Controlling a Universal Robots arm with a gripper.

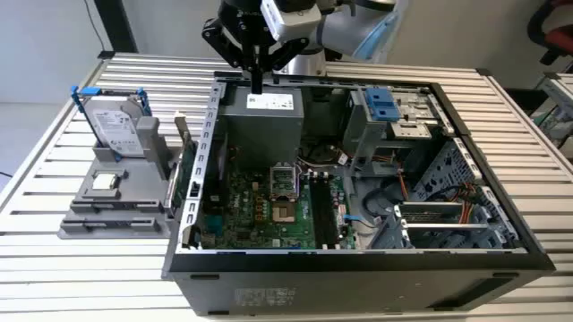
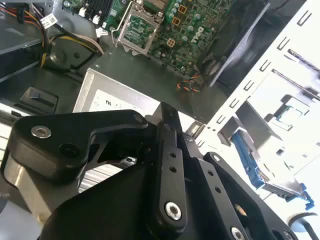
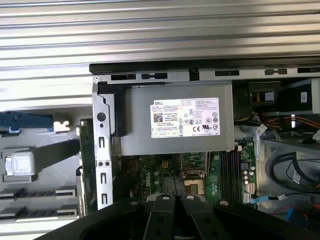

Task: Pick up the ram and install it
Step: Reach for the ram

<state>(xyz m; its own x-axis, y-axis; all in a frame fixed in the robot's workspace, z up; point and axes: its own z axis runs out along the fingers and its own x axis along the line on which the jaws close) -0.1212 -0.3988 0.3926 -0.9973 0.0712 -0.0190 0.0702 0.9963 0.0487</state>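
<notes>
tool (image 1: 257,82) top centre over the case (image 1: 358,282), looks pinched shut and empty.
ram (image 1: 182,176) centre: grip mid-length, keep it square.

end effector (image 1: 257,86): black, jointed links, silver screws | arm (image 1: 339,32): silver-grey, light blue joint cap
</notes>
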